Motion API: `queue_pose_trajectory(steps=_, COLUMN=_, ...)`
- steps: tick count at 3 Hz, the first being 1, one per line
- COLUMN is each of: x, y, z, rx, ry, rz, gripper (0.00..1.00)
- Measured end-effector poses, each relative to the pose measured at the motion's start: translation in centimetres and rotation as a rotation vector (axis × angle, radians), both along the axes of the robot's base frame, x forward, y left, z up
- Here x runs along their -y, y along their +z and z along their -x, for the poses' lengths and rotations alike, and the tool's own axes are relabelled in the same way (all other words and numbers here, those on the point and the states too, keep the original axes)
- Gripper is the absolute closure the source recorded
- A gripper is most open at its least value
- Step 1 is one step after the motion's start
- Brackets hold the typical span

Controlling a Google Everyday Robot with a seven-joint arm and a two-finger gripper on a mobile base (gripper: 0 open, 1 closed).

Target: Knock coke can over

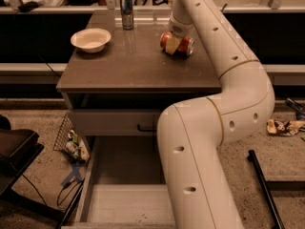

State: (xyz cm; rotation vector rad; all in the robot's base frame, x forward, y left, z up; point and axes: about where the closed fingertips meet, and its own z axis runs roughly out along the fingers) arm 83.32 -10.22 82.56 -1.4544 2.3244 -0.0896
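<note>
The coke can [183, 46] is red with a silver end and lies on its side on the brown table top [133, 66], toward the back right. My gripper [173, 42] comes down from above at the end of the white arm [224, 56] and sits right at the can's left half, covering part of it. I cannot tell whether it touches the can.
A slim blue-and-silver can [126, 11] stands upright at the table's back edge. A white bowl [91, 39] sits at the table's left. Below, a drawer [124, 194] is pulled open. A wire basket [71, 140] with clutter and a black stand [14, 151] are on the floor at left.
</note>
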Motion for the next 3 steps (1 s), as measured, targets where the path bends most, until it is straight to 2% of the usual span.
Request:
queue_pose_trajectory(steps=2, x=-0.15, y=-0.05, z=-0.21, rx=0.001, ry=0.001, rz=-0.001, gripper=0.05)
queue_pose_trajectory(steps=3, x=-0.18, y=0.13, z=-0.1, rx=0.001, ry=0.001, rz=-0.001, gripper=0.0)
